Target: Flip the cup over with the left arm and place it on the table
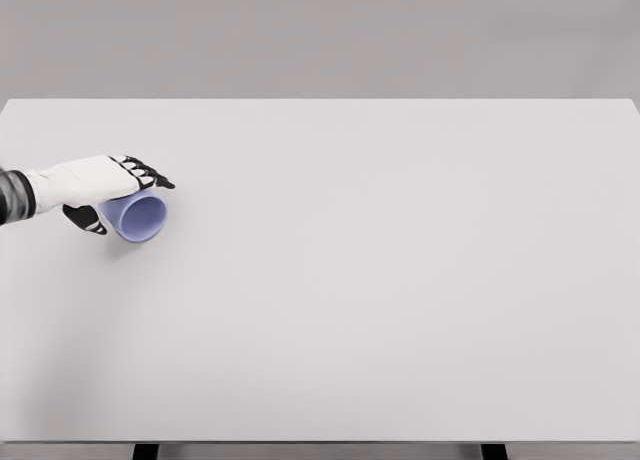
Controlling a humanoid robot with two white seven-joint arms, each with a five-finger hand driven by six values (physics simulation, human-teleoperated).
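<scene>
The white surface (380, 280) fills nearly the whole frame, from a far edge in the upper part down to a near edge at the very bottom, where two dark leg stubs show below it, cut off by the frame. Behind it is a plain grey backdrop. At the left edge of the frame, a little above the middle, the left arm comes in, its grey and white sleeve cut off by the border so that only the forearm and wrist show. The left hand (98, 188) is white with black finger segments; its fingers reach over the top of the cup (138, 217) toward the right and the thumb shows dark below and to the left of it, so the hand is still open around the cup. The blue-violet cup lies on its side at the left of the frame, its open mouth turned toward the lower right, just beneath the fingers. Its base and rear wall are hidden behind the palm, and whether it touches the surface is hard to make out.
</scene>
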